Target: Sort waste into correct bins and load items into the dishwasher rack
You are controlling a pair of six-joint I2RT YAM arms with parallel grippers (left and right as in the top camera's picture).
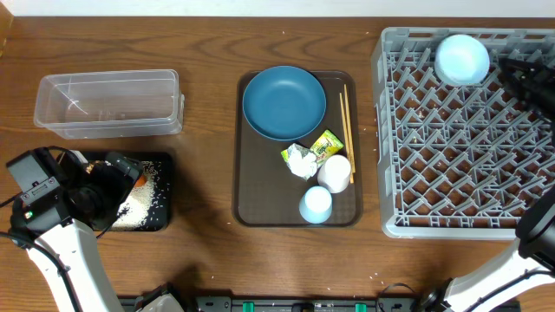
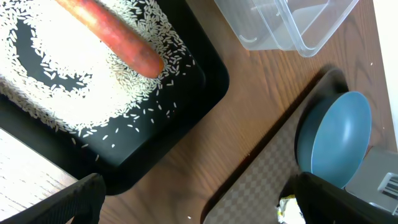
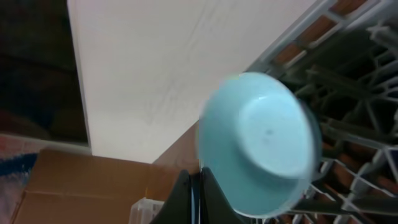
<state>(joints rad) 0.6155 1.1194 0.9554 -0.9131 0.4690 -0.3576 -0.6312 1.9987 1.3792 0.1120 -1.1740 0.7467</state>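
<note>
Overhead: I see pale blue bowl (image 1: 462,58) in dishwasher rack (image 1: 382,130), near the far edge; right gripper (image 3: 200,196) jaws together beside it. Left gripper (image 2: 199,208) jaws apart over carrot (image 2: 109,34) and rice (image 2: 62,74) in black tray (image 2: 189,121)

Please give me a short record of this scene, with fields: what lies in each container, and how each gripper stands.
tub: nothing seen inside
black tray: rice, carrot
brown tray: plate, chopsticks, paper, wrapper, white cup, blue cup
rack: bowl, open side up, near the far edge
left gripper: open, above the black tray
right gripper: shut, at the bowl; whether it grips is unclear
</note>
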